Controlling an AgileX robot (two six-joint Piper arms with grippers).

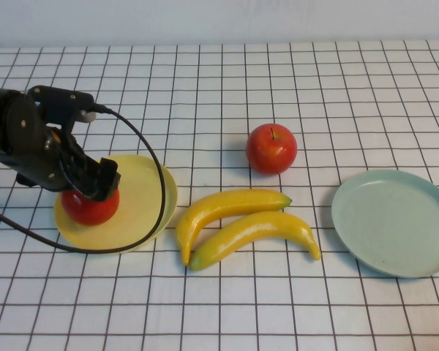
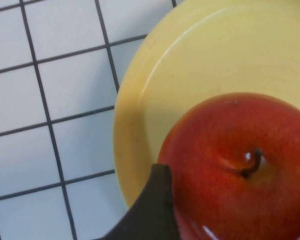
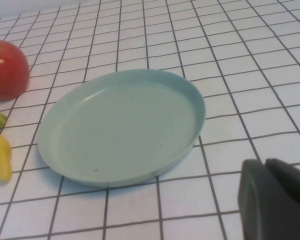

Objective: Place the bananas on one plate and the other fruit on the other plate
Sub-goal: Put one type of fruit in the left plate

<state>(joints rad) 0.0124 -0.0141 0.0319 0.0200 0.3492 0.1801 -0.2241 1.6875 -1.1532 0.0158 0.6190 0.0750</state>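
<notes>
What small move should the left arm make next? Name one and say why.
Probably lift the left pincer straight up off the apple. That apple already sits on the yellow plate and the pincer stands open around it, so it looks released. The right pincer, shut, waits beside the blue-green plate.

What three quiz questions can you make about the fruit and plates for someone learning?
1. True or false: both bananas already lie on the blue-green plate.
2. Which fruit sits on the yellow plate? A) a banana B) an apple C) nothing
3. Fill in: the left gripper is right over the apple on the yellow plate, while the second apple rests on the ____.

Key: 1 false, both lie on the table and the blue-green plate holds nothing. 2 B. 3 table. The right gripper is shut, near the blue-green plate.
</notes>
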